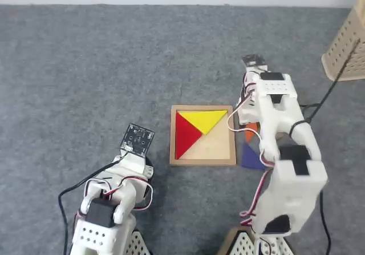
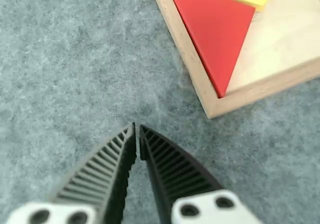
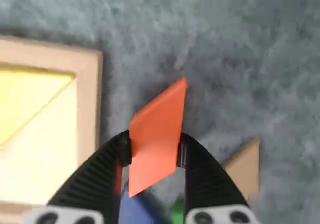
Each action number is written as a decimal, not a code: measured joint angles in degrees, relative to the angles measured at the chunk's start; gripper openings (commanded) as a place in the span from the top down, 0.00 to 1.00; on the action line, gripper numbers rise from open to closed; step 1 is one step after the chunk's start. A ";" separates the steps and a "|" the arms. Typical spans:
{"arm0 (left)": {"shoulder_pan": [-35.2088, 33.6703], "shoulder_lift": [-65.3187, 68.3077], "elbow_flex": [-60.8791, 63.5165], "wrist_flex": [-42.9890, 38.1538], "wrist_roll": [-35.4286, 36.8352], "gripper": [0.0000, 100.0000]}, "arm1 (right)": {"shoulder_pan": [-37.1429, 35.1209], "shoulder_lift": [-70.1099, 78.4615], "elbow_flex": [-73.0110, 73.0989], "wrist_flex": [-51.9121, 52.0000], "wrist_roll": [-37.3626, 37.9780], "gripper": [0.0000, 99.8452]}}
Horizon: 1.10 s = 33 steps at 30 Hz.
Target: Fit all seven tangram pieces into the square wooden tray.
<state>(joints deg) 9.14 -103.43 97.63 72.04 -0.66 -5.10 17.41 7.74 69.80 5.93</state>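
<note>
The square wooden tray lies mid-table with a red triangle and a yellow triangle in it. My right gripper is shut on an orange parallelogram, just off the tray's right side. Under and beside it are a blue piece, a green piece and a tan triangle. The high view shows the orange piece and the blue piece beside the right arm. My left gripper is shut and holds nothing, low over the carpet near the tray's front left corner.
Grey carpet covers the table. A perforated wooden stand sits at the far right edge. The arm bases stand at the near edge. Open carpet spreads left of and behind the tray.
</note>
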 measured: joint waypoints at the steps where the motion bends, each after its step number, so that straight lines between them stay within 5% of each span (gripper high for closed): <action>1: 0.00 0.00 0.00 0.00 0.00 0.99 | -0.18 -1.85 0.00 1.41 -1.41 0.99; 12: 0.00 0.00 0.00 0.00 0.00 0.99 | -16.79 -14.95 10.11 2.55 -13.36 0.99; 21: 0.00 0.00 0.00 0.00 0.00 0.99 | -17.05 -9.49 10.64 -1.58 -17.58 0.99; 27: 0.00 0.00 0.00 0.00 0.00 0.99 | -17.23 -8.44 10.64 -1.58 -17.58 0.85; 33: 0.00 0.00 0.00 0.00 0.00 0.99 | -17.32 -8.44 8.79 -1.58 -17.58 0.85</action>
<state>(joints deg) 9.14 -103.43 97.63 72.04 -0.66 -22.42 8.97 16.53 68.22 -11.65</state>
